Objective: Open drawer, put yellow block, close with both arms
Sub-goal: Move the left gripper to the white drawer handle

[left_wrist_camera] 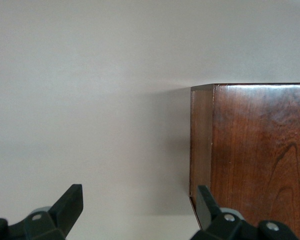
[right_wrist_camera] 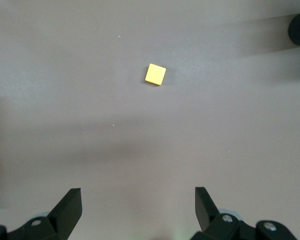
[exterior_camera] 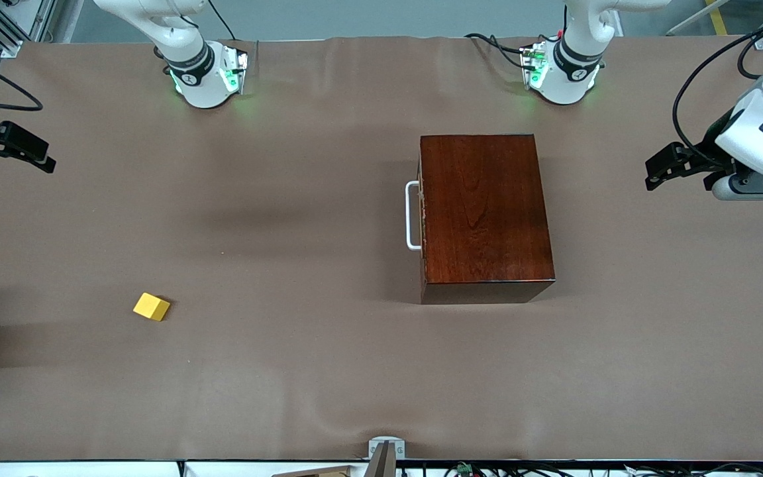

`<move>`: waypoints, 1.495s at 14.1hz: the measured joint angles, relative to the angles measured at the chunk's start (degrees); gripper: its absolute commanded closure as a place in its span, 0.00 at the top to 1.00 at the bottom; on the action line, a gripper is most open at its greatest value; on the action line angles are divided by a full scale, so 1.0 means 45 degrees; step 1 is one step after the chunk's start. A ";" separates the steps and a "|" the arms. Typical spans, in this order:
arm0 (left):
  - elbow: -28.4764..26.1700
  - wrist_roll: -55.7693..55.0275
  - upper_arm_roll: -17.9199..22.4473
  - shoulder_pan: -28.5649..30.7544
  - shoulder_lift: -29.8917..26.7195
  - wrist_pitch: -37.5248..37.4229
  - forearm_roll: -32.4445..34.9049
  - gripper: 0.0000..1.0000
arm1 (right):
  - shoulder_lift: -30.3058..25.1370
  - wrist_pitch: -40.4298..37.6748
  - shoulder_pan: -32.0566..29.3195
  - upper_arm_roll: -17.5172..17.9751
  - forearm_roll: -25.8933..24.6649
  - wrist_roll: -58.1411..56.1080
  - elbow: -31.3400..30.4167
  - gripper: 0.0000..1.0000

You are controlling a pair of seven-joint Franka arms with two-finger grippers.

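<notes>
Drawer point(exterior_camera: 422, 215) shut in the box point(exterior_camera: 484, 212), yellow block point(exterior_camera: 151, 307) at its eight o'clock; left gripper point(left_wrist_camera: 137, 210) and right gripper point(right_wrist_camera: 137, 207) hover wide open, empty.

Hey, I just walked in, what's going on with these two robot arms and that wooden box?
Nothing is being handled yet. The drawer of the dark wooden box is shut, its white handle facing the right arm's end of the table. The yellow block lies alone on the table, nearer the front camera than the box. The left tool hangs open at the left arm's end of the table, and the right tool hangs open at the other end, each holding nothing.
</notes>
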 measured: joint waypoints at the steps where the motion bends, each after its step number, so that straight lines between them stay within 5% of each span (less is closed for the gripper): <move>1: 0.0000 0.0000 0.0003 0.0001 0.0000 0.0000 0.0000 1.00 | 0.0000 0.0000 0.0001 0.0005 0.0000 0.0000 0.0006 1.00; 15: 0.0010 -0.0016 -0.0101 -0.0096 0.0252 -0.0027 -0.0067 1.00 | 0.0496 0.0222 -0.0031 -0.0052 -0.0028 -0.0001 -0.0034 1.00; 21: 0.1345 -0.2011 -0.2645 -0.0457 0.0783 -0.0008 -0.0154 1.00 | 0.0651 0.0251 -0.0054 -0.0113 -0.0081 0.0000 -0.0029 1.00</move>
